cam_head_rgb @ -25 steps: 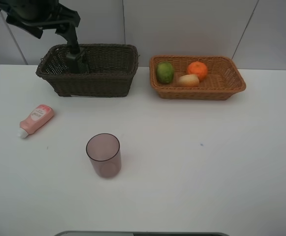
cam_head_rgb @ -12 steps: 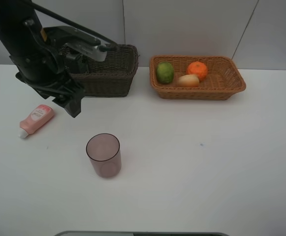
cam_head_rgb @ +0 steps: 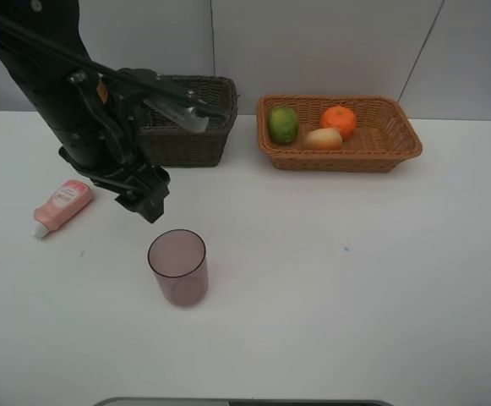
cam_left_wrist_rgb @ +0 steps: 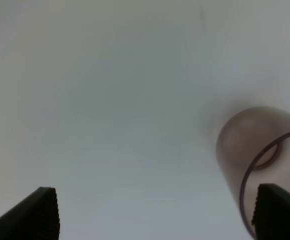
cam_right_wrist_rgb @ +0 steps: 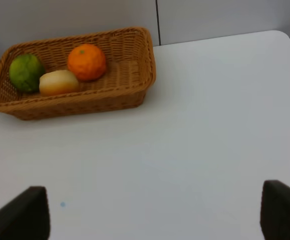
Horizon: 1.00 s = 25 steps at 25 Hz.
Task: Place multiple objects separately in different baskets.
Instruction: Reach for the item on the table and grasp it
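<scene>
Left jaws: spread wide, nothing between them. Right jaws: spread wide, also empty.

Exterior high view. White matte worktop (cam_head_rgb: 355, 279); pale grey panelled wall (cam_head_rgb: 313, 42) behind, with thin seams. The black left arm (cam_head_rgb: 68, 93) reaches down. Its jaws sit low over the worktop between the pink tube (cam_head_rgb: 62, 204), lying flat, and the translucent pinkish cup (cam_head_rgb: 177, 266), upright, touching neither. Dark brown wicker basket (cam_head_rgb: 190, 139), deep and rectangular, at the back, partly hidden by the arm. Beside it a light tan wicker basket (cam_head_rgb: 397, 144), shallower, holding a green lime (cam_head_rgb: 284, 124), an orange (cam_head_rgb: 339, 119) and a pale yellow peach-like fruit (cam_head_rgb: 323, 139), close together. Right jaws out of sight here.

Left wrist view. Ribbed black fingertips (cam_left_wrist_rgb: 40, 215) far apart over bare, blurred worktop. The cup is near one tip, its round rim towards the camera; contact cannot be judged.

Right wrist view. Dark fingertips (cam_right_wrist_rgb: 20, 215) far apart over bare worktop. The tan basket with its three fruits lies well beyond them.
</scene>
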Motion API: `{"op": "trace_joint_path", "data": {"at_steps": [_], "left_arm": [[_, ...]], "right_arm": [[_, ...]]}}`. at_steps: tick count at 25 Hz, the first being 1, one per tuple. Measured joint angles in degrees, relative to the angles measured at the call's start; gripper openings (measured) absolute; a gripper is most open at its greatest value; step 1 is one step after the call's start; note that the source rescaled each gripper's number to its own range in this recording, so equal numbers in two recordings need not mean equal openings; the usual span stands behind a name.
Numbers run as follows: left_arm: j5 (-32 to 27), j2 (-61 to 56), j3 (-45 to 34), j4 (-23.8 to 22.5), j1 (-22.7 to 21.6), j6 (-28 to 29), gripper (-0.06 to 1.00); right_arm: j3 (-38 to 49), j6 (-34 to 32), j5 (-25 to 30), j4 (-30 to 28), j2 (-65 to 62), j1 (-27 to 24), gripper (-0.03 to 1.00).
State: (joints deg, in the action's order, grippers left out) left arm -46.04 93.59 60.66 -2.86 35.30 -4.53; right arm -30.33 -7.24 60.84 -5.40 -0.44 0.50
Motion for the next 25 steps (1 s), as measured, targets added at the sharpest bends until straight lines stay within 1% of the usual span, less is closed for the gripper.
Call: {"op": "trace_joint_path", "data": {"at_steps": [3,7,11,20,25], "left_arm": [[0.8,2.2,0.0,1.6,1.5,-0.4,1.00],[1.3,4.9,0.0,2.1,2.5,-0.5,1.00],[2.7,6.2,-0.4,2.2,2.7,-0.6,1.00],[9.0,8.4,-4.9,2.3,2.7,-1.4,1.00],[11.1,10.2,-5.5,2.3,2.7,-1.4,1.00]], "right_arm": [[0.0,0.0,0.0,0.0,0.0,0.0,0.81],[0.0,0.0,0.0,0.0,0.0,0.0,0.81],[0.0,0.0,0.0,0.1,0.0,0.0,0.81],[0.0,0.0,0.0,0.1,0.0,0.0,0.81],[0.0,0.0,0.0,0.1,0.0,0.0,0.81]]}}
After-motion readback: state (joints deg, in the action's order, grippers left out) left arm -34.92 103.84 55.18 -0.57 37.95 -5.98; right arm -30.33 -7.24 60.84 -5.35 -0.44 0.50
